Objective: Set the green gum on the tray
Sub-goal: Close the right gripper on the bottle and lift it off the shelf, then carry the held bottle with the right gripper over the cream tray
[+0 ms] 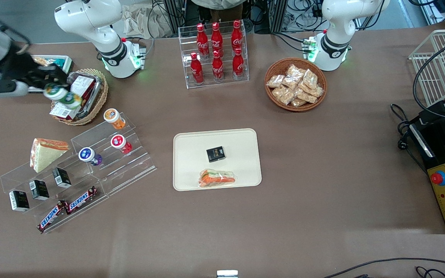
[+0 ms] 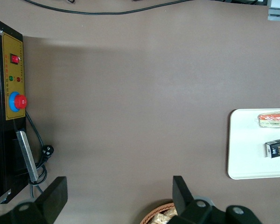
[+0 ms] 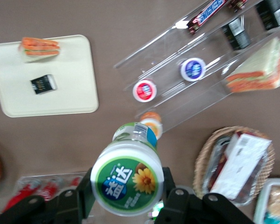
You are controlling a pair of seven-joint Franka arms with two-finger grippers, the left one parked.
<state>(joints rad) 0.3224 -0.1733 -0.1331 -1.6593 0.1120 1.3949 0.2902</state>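
Green gum [image 3: 127,179] is held off the counter [image 1: 323,173], pinched betw. the two fingers [image 3: 173,193] of the gripper [image 3: 126,196]; in the wrist view the white lid w/ green label faces the camera and the green body is mostly hidden under it. In the front view the gum [image 1: 62,95] is motion-blurred and seems doubled, so its exact outline can't be made out; the gripper [image 1: 48,87] is also smeared there, and the arm is cut off at the frame edge. Gripper is raised over the bottle end of the clear display rack, beside the wicker basket [image 1: 87,96] of packaged goods, at the working arm's end of the counter.

Below the gripper and nearer the front camera stands a clear stepped display rack [image 1: 102,162]. On it: orange-bodied bottle [image 1: 114,118] closest to the gripper, partly hidden by the held gum in the wrist view; red bottle [image 1: 121,143] and blue/purple bottle [image 1: 89,156] a step lower. A wrapped sandwich [image 1: 45,152], small black boxes [image 1: 39,189] and Snickers bars [image 1: 68,208] sit on the neighbouring rack, farther from the gripper.

Tray [image 1: 242,139] lies well apart from the gripper, toward the counter's middle. On it: a small black box [image 1: 215,153] and a wrapped sandwich piece [image 1: 217,178]. Text on the box is too small to read.
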